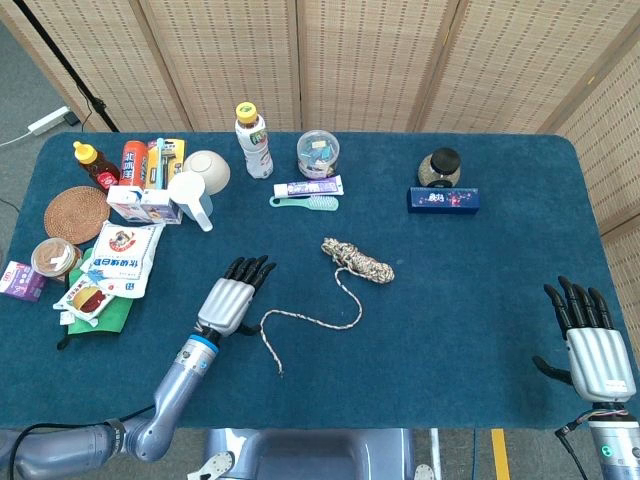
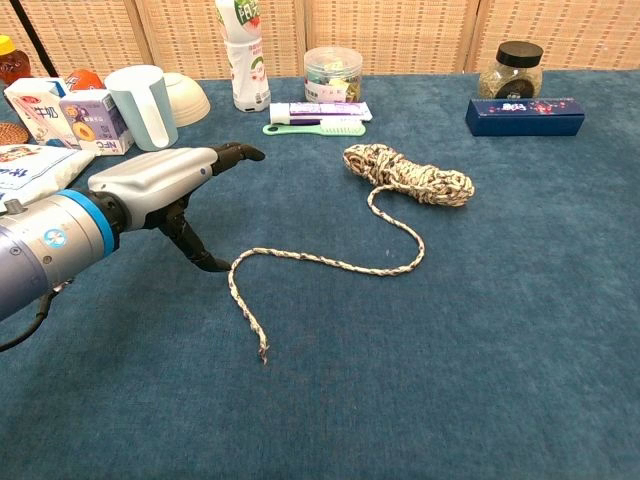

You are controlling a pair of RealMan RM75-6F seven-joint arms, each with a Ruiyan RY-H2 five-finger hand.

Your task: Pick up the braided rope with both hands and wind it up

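The braided rope [image 1: 358,260] [image 2: 408,174] lies on the blue table as a small wound bundle with a loose tail curving left to a free end [image 1: 279,370] [image 2: 263,352]. My left hand [image 1: 232,297] [image 2: 160,180] hovers flat just left of the tail's bend, fingers straight and apart, thumb pointing down close to the rope; it holds nothing. My right hand [image 1: 592,345] stays at the table's front right corner, fingers spread, far from the rope. It does not show in the chest view.
Along the back stand a bottle [image 1: 253,140], a clear tub [image 1: 318,154], a toothpaste box with a green comb, a jar [image 1: 439,167] and a blue box [image 1: 443,199]. Cup [image 2: 145,106], bowl, cartons and snack packs [image 1: 120,255] crowd the left side.
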